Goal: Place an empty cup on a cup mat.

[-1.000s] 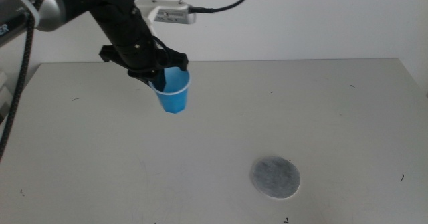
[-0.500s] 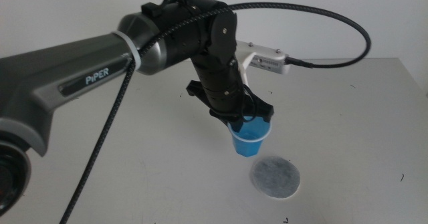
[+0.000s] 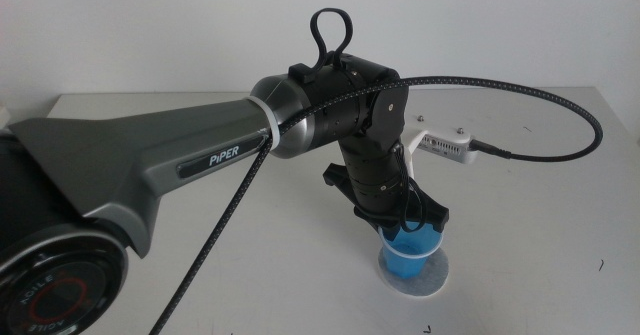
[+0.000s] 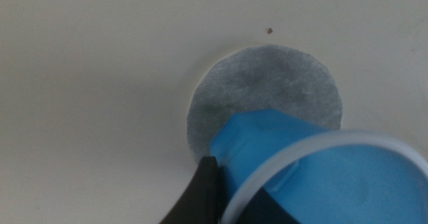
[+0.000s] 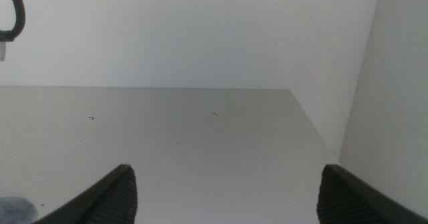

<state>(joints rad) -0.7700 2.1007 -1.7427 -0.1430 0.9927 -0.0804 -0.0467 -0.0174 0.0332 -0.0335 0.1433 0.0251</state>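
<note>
Middle view: left gripper [image 3: 408,237], on the dark Piper arm reaching in from the left, clamped on the rim of the small bright blue tapered disposable cup [image 3: 406,263]. Cup hanging directly beneath the jaws, long axis near upright, base low over the flat round speckled grey cup mat [image 3: 413,272]. Mat directly under the gripper, a pale crescent of it showing around the cup's foot on the near side. Base touching or just clear of the mat — cannot tell. Grey table [image 3: 540,225] otherwise bare around it. Right arm not seen here.

Left wrist view: blue cup [image 4: 314,167] filling the near field, one dark jaw against its wall under the white rim. Grey mat [image 4: 267,83] straight ahead past the cup's base, partly covered by it. Seemingly only a short straight descent left, no sideways correction.

Right wrist view: right gripper [image 5: 224,190] jaws spread wide, holding nothing, waiting over bare table well off from the mat.
</note>
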